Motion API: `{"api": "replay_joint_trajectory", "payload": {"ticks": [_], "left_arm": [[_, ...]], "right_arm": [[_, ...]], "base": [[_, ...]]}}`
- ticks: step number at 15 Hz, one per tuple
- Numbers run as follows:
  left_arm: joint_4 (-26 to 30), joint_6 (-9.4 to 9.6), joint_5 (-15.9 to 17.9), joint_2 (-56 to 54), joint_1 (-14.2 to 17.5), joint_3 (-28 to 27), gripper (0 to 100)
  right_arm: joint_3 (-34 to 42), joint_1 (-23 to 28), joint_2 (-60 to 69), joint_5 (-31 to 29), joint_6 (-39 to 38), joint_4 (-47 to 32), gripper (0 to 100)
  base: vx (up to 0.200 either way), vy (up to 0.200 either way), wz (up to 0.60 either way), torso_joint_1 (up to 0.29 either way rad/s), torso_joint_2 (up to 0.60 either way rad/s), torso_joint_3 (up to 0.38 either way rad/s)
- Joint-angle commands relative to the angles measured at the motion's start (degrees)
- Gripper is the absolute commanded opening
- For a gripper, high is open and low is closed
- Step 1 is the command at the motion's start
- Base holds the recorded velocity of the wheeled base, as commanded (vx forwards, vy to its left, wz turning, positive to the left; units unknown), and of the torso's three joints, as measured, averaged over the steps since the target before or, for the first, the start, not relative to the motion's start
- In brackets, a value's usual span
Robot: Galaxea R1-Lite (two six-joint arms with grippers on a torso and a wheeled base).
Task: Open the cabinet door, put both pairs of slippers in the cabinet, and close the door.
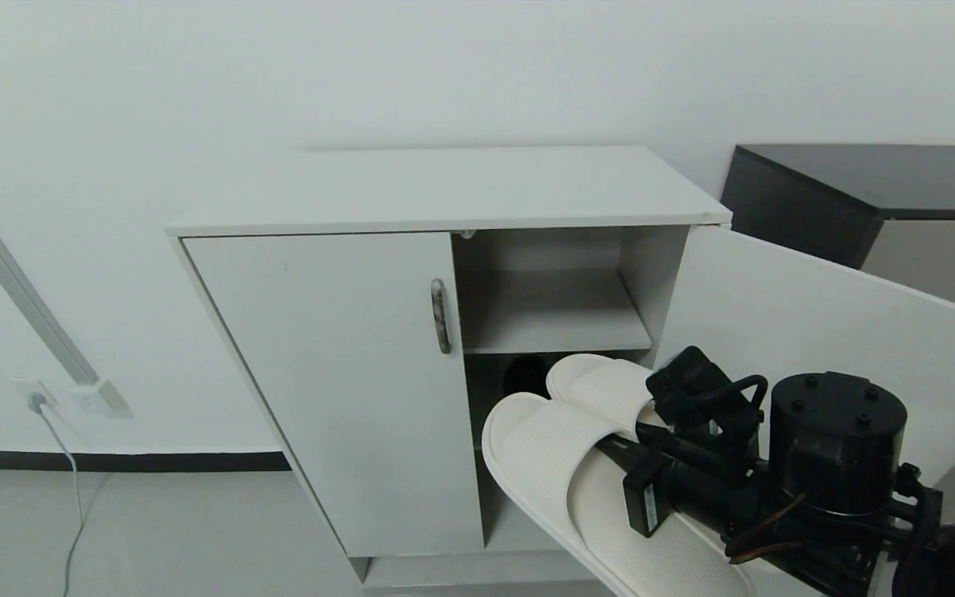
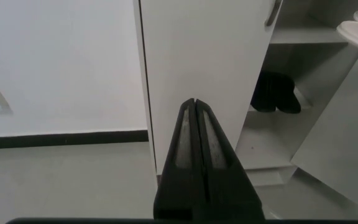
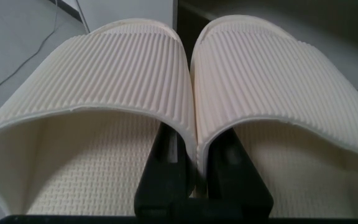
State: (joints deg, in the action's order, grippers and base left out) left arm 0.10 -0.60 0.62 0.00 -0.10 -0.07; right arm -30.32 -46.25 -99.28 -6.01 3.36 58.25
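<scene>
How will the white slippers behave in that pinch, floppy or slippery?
Probably light and soft: the white slippers look thin and foam-like, with ribbed straps. Held by the right gripper at the adjoining strap edges, toes jutting out, they may sag or swing. The ribbing likely resists slipping.
</scene>
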Motion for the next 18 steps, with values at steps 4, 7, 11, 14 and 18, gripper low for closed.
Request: {"api": "replay_joint_trajectory", "payload": {"ticks": [4,7,11,14,18], "left_arm": [[-0.01,-0.02,-0.01,0.0,0.01,0.07,0],[-0.01,-0.02,-0.01,0.0,0.01,-0.01,0],[-0.01,0.07,-0.18,0.0,-0.08,-0.01,0],[-0.01,-0.02,-0.18,0.0,-0.08,-0.01,0],[-0.01,-0.02,-0.27,0.0,0.01,0.07,0]], "right_arm": [[0.0,-0.07,-0.3,0.03,0.06,0.02,0],[0.0,-0.07,-1.0,0.03,0.06,0.11,0],[-0.09,-0.16,-1.18,0.03,-0.11,0.64,0],[0.26,-0.16,-1.62,-0.05,-0.02,2.66,0],[0.26,-0.16,-2.59,-0.41,0.24,3.1,0]], "base": [[0.0,0.0,0.0,-0.1,0.47,0.355],[0.0,0.0,0.0,-0.053,0.44,0.378],[0.0,0.0,0.0,-0.015,0.37,0.349],[0.0,0.0,0.0,0.0,0.07,0.057],[0.0,0.0,0.0,0.0,0.0,0.0]]}}
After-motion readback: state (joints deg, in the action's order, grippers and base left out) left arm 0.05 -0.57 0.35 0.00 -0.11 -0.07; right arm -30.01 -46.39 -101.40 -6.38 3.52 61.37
